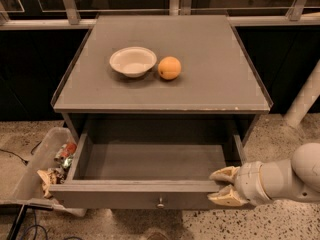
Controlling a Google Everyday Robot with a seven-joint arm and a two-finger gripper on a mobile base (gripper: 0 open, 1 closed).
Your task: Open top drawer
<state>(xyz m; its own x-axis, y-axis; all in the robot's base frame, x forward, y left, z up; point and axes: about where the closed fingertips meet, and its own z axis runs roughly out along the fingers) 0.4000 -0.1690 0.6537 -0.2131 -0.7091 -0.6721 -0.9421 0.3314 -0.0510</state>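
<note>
The top drawer [150, 160] of the grey cabinet stands pulled well out toward me, its plain grey box interior bare. Its flat front [125, 198] carries one small round metal knob [160, 202] at the centre. My gripper [223, 186] is at the right end of the drawer front, with one cream finger [223, 173] at the top edge and the other [223, 198] lower against the front face. The arm comes in from the right. The lower drawers are out of view.
A white bowl [133, 60] and an orange [169, 67] sit on the cabinet top [210, 79]. A clear bin [35, 171] with snack packets stands on the speckled floor at the left. A white post [306, 96] stands at the right.
</note>
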